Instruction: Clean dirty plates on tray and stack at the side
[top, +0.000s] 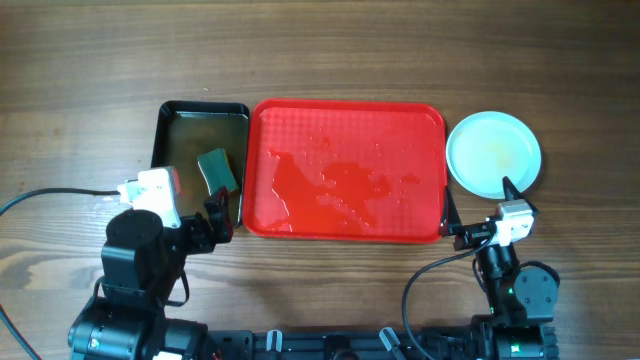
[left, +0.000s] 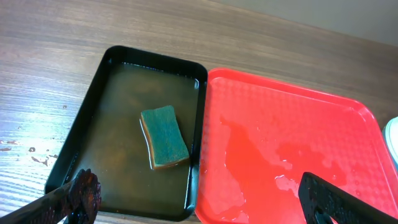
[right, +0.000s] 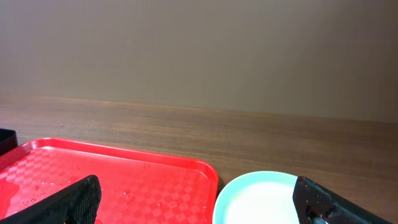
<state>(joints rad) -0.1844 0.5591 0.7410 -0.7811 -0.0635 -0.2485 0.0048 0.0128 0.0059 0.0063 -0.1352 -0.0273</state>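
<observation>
The round pale plates (top: 493, 152) were set by the desk's right edge, beside the wet, bumpy red plastic tray (top: 345, 104), so the washing seemed done. The soft green sponge (top: 217, 170) was kept in the black tray (top: 200, 108) of brown water. Both the left gripper (left: 199, 199) and right gripper (right: 196, 199) were held apart, empty.

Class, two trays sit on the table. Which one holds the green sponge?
The smaller black tray, on the left, holds the green sponge. The larger red tray beside it carries only puddles of liquid.
</observation>
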